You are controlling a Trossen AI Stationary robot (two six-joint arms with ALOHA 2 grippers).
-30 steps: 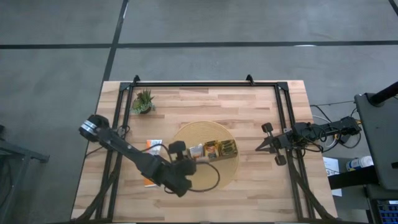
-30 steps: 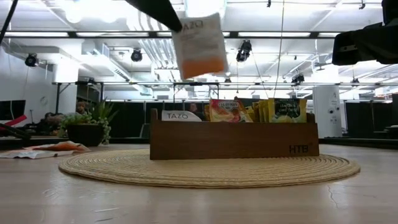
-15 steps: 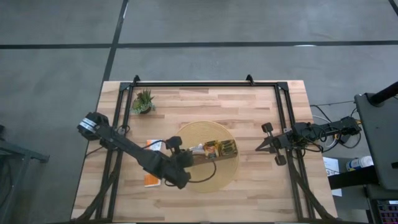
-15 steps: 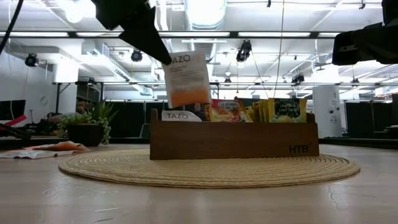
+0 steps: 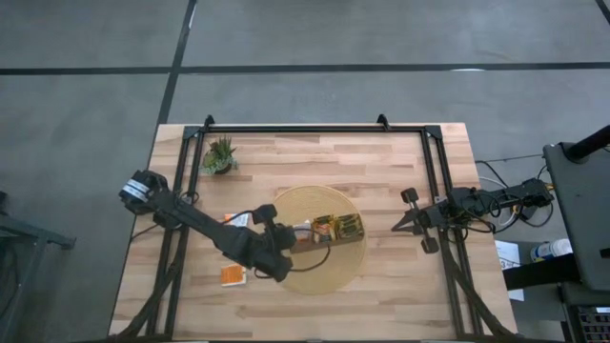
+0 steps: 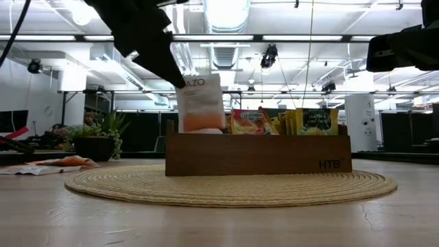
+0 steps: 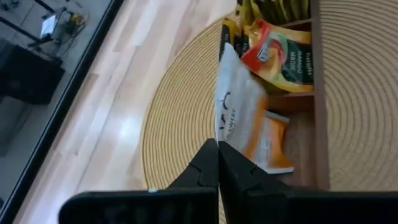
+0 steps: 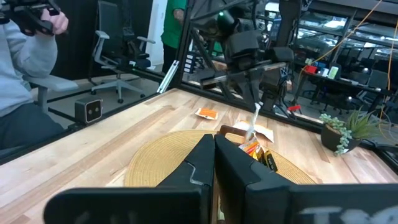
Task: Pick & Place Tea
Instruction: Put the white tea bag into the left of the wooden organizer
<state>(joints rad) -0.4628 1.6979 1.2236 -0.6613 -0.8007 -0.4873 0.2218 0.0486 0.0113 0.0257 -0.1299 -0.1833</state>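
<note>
From above, the left gripper (image 5: 283, 238) sits over the round woven mat (image 5: 329, 276) near the middle of the table (image 5: 381, 162), right at the 9 o'clock end of the wooden tray (image 5: 329, 229). A loose orange sachet (image 5: 233, 275) lies on the bare wood at about 8 o'clock from the mat, and the little potted plant (image 5: 220, 155) sits off at 11. The right gripper (image 5: 400, 225) just hangs at the 3 o'clock side, well clear of the mat, fingers pressed together on nothing.

At table level, the white-and-orange sachet (image 6: 199, 103) is pinched by its top corner and hangs upright with its lower edge dipping into the end slot of the tray, at 9 o'clock from the yellow-green and orange-brown sachets (image 6: 288, 121) standing in the other slots.

Left wrist cam: the fingers (image 7: 205, 167) are squeezed shut on the sachet's edge, with another white-and-orange sachet (image 7: 273, 140) lying in the compartment below it.

Right wrist cam: closed fingers (image 8: 202, 155) up front, the other arm over the tray farther off, and a person's sleeve (image 8: 28, 56) in the room beyond.
</note>
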